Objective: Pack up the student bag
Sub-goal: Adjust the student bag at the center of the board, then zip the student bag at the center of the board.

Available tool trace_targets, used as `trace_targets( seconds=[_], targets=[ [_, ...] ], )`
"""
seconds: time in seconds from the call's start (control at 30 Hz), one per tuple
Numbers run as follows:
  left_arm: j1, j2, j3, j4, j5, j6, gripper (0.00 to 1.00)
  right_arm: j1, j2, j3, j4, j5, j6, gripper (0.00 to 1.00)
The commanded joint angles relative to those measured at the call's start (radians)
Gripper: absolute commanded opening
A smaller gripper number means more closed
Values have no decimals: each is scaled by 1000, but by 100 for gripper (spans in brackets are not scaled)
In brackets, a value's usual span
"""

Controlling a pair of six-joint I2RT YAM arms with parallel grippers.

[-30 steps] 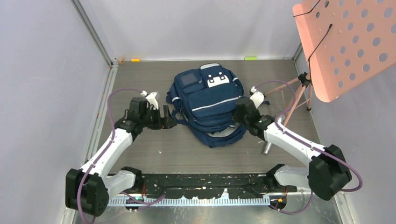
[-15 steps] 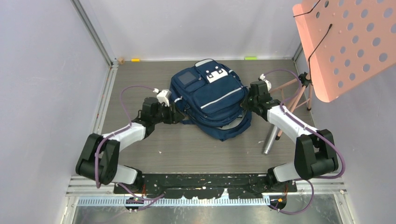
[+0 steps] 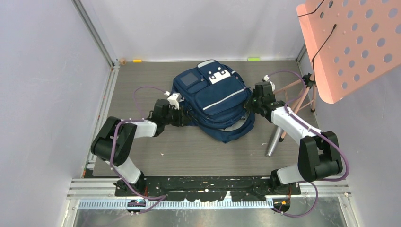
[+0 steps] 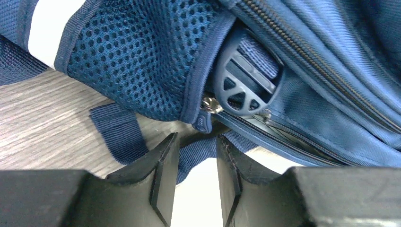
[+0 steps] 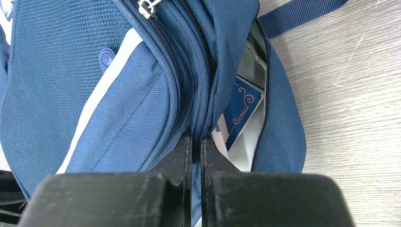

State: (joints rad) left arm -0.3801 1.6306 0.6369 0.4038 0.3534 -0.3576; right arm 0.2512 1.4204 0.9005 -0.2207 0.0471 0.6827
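We count one navy blue fabric backpack (image 3: 213,101) on the grey counter (image 3: 189,153). Two black claws meet it: the left claw (image 4: 196,140) and the right claw (image 5: 195,138). To the right of the backpack are one silver metal tube (image 3: 273,144) and one pink perforated panel (image 3: 352,42). Beyond it lie one yellow tape strip (image 3: 137,60) and one green tape strip (image 3: 254,58).

I'm driving a robotics lab cell: blank lilac walls (image 3: 42,71) framed by aluminium posts (image 3: 95,35) at 11 o'clock, a wood-grain table (image 3: 189,152), my arms' black mounting rail (image 3: 208,182) at 6 o'clock, tape marks (image 3: 137,60) at 12, and a perforated pink panel (image 3: 354,42) on a tripod (image 3: 308,80) at 2 o'clock.
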Motion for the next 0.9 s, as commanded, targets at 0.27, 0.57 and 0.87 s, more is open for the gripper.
trace_targets(
  seconds=[0.27,0.57,0.87],
  targets=[
    [-14,91,47,181,-30,-4,41,-3,-1,26,75,-26,11,0],
    [-19,106,49,221,-19,-2,1,-4,0,20,74,-32,3,0],
    [-63,9,-53,212,-47,19,0,-4,-8,10,74,-33,0,0]
  ],
)
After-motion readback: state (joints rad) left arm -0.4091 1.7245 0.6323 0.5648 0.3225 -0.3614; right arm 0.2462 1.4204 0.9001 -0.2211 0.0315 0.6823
